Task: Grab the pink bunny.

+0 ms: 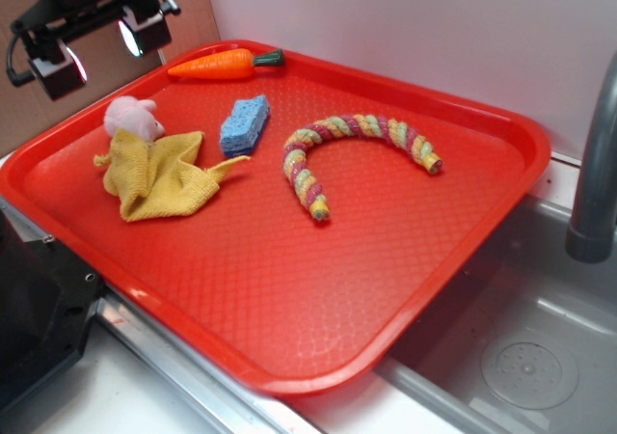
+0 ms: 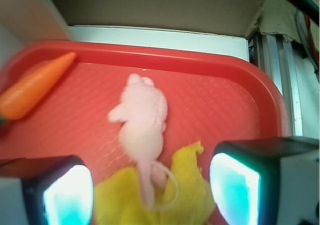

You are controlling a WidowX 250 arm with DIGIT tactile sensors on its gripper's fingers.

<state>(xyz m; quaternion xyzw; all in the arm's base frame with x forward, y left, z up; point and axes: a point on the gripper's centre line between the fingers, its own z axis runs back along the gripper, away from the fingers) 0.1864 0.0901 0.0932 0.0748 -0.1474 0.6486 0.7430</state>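
Observation:
The pink bunny is a small pale pink plush lying at the back left of the red tray, its lower end resting on the yellow knitted cloth. My gripper hangs open above the tray's back left corner, above and slightly left of the bunny. In the wrist view the bunny lies ahead of the two spread fingers, and its thin trailing part reaches between them. Nothing is held.
On the tray also lie an orange toy carrot at the back, a blue sponge, and a pink-yellow-green twisted rope. A steel sink and a grey faucet are at the right.

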